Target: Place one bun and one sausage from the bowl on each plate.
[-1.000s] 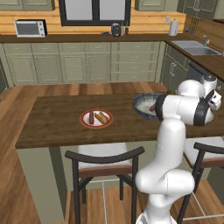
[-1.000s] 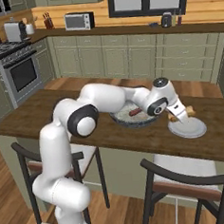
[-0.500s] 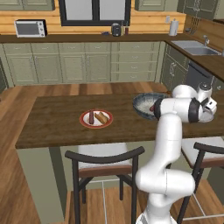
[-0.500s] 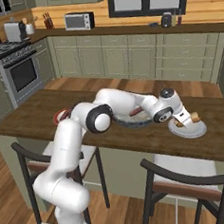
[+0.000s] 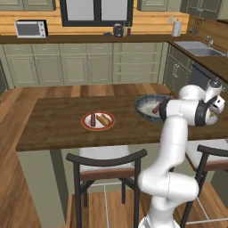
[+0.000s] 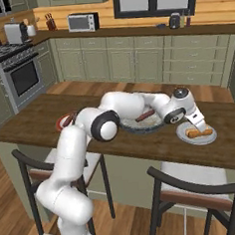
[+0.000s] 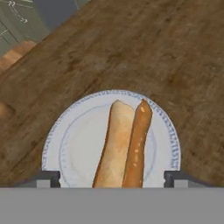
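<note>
My gripper (image 7: 111,178) hangs open just above the pale grey plate (image 7: 74,144), its fingertips (image 7: 46,178) spread wide on either side of the food and touching none of it. Only a split bun (image 7: 116,140) lies on that plate. In the right base view the gripper (image 6: 199,124) is over the same plate (image 6: 209,138) at the counter's right end. The dark bowl (image 6: 135,128) sits beside it with a sausage (image 6: 145,116) inside. The red-rimmed plate (image 5: 85,121) holds a sausage (image 5: 93,118) and a bun (image 5: 104,119).
The things stand on a dark wooden island counter (image 5: 58,120). Two stools (image 5: 107,164) are tucked under its near edge. My own arm reaches across the bowl in the right base view. Cabinets, a sink (image 5: 198,50) and a microwave (image 5: 30,28) line the far wall.
The hand has come down onto the pale grey plate and its jaws have spread wide. The bun now lies loose on that plate.
</note>
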Tool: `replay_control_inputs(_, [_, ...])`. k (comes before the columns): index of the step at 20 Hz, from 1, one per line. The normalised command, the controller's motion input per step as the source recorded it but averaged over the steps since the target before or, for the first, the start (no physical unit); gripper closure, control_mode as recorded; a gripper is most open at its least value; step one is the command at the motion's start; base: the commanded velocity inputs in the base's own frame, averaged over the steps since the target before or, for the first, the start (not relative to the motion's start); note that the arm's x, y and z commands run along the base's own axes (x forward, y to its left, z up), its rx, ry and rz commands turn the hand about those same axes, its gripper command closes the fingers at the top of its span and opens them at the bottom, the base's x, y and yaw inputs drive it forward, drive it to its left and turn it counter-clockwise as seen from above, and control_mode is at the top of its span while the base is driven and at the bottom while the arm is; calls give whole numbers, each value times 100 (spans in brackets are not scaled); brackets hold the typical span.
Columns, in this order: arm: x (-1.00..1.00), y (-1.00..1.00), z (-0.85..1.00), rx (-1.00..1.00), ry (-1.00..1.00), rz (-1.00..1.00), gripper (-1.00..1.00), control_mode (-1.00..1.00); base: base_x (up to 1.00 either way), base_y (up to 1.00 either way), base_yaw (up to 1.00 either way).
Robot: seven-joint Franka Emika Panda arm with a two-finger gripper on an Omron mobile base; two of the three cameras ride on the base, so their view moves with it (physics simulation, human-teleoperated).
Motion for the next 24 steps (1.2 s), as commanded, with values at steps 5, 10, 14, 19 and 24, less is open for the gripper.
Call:
replay_control_inputs(5, [-67,73,91,0,-27,9,-100,-100,0,0,0])
replay_control_inputs(10, [-39,100,64,-2,-17,23,-100,-100,0,0,0])
replay_control_inputs(14, [-6,100,66,-5,0,22,-100,-100,0,0,0])
replay_control_inputs(19, [0,100,67,-7,22,16,-100,-100,0,0,0])
replay_control_inputs(24, [41,100,-85,0,27,18,-100,-100,0,0,0])
